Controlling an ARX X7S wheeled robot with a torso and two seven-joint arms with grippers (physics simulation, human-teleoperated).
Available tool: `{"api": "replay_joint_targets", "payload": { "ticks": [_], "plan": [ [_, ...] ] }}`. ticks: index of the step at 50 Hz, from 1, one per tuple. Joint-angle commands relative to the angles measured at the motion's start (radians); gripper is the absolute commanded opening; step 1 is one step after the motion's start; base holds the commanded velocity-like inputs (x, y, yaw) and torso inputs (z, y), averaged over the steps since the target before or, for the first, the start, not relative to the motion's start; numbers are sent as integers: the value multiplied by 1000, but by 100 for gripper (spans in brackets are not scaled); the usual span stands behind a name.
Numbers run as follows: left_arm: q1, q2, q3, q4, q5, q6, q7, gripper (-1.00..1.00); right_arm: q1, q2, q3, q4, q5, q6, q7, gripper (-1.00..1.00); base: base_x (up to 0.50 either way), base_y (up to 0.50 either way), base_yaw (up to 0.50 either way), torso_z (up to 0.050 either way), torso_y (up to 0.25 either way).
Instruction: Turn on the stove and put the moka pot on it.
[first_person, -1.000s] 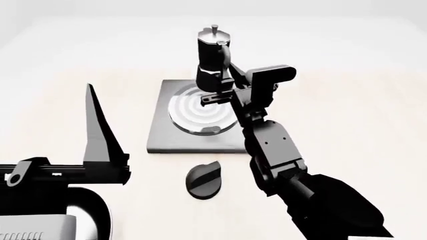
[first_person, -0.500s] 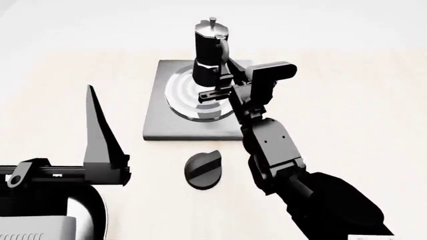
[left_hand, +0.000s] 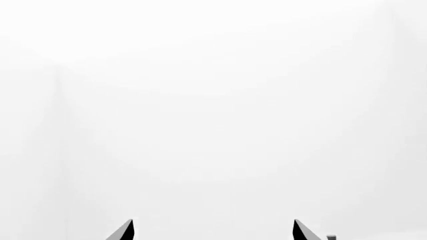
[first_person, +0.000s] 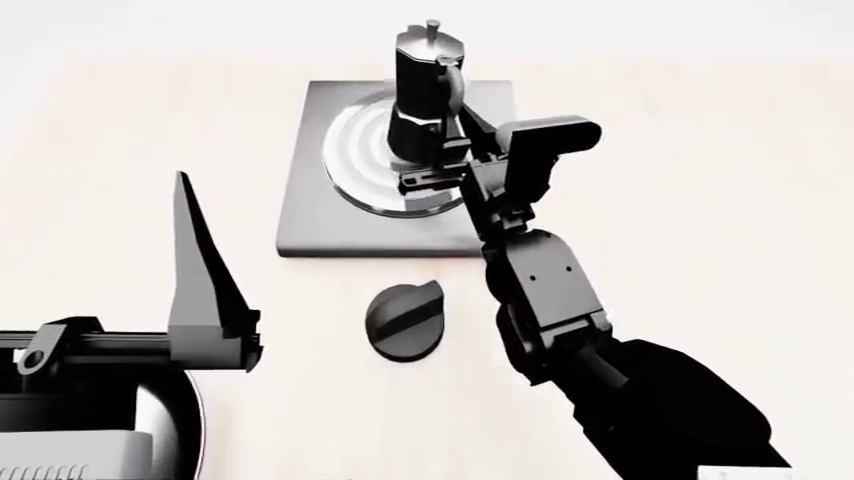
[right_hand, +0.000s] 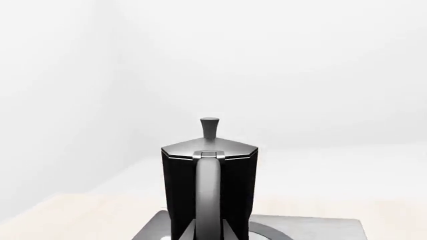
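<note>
The moka pot (first_person: 426, 92), black with a knobbed lid, stands upright over the burner rings of the grey stove slab (first_person: 310, 205); whether its base touches the rings I cannot tell. My right gripper (first_person: 447, 152) is shut on the pot's side handle. In the right wrist view its fingers (right_hand: 181, 231) clamp the handle of the moka pot (right_hand: 209, 190) above the stove (right_hand: 313, 229). The round black knob (first_person: 404, 320) lies in front of the slab. My left gripper (first_person: 187, 205) hovers at the left, open and holding nothing; the left wrist view shows the gripper (left_hand: 212, 231) against blank white.
The light wooden table (first_person: 694, 200) stretches around the stove. A dark curved rim (first_person: 191, 425) and a pale grey block (first_person: 67, 455) sit at the bottom left, under my left arm. My right arm (first_person: 641, 400) crosses the lower right.
My right gripper has carried the moka pot from the slab's far edge nearer, over the burner rings. The head view has shifted, so the stove shows higher up. The left gripper has not moved.
</note>
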Motion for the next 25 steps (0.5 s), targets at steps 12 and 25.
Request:
{"api": "replay_joint_targets", "payload": {
  "ticks": [12,25],
  "plan": [
    [2,-3,2,-5,-5,11,-4,100,8,-2,19,-11,-46,-3,1,-100,0,0,0,2,-71],
    [8,-3,5,-9,-6,25,-7,100,3,-2,23,-3,-45,3,-1,-100,1,0,1,0,0]
  ]
}}
